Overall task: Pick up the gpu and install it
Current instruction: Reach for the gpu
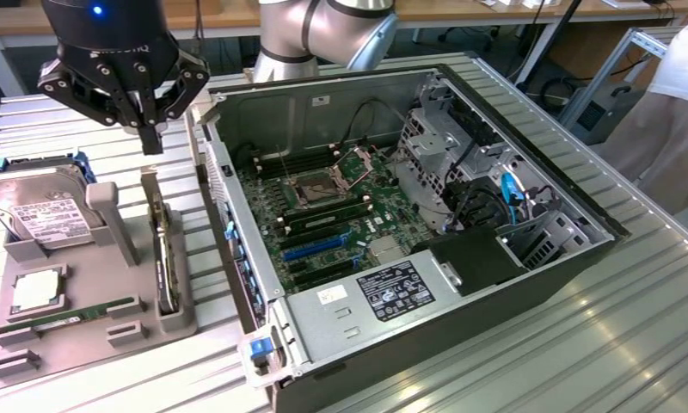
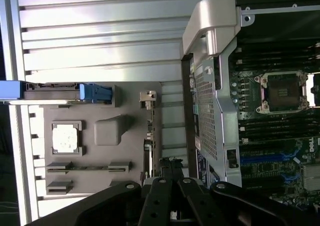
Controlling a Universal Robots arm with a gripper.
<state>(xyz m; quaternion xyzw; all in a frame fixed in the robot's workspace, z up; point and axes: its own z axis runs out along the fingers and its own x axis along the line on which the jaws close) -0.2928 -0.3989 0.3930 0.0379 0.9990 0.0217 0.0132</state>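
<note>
The gpu [image 1: 161,249] stands on its long edge in a slot along the side of the grey holder [image 1: 86,344] nearest the case, on the exterior view's left. From the wrist it appears edge-on, the gpu [image 2: 148,141] with its silvery bracket at one end. My gripper [image 1: 151,142] hangs above the holder's far end, over the gpu and apart from it, fingers shut with nothing between them. In the wrist view the gripper [image 2: 170,162] points down beside the card. The open computer case [image 1: 516,284] lies next to the holder, its motherboard [image 1: 321,215] and blue slots [image 2: 260,158] exposed.
The holder also carries a silver hard drive [image 1: 40,215] in a blue caddy, a processor chip [image 1: 34,292] and a green memory stick [image 1: 80,311]. The case's rear wall [image 1: 224,224] rises close to the gpu. A person in white [image 1: 683,77] stands at the exterior view's right.
</note>
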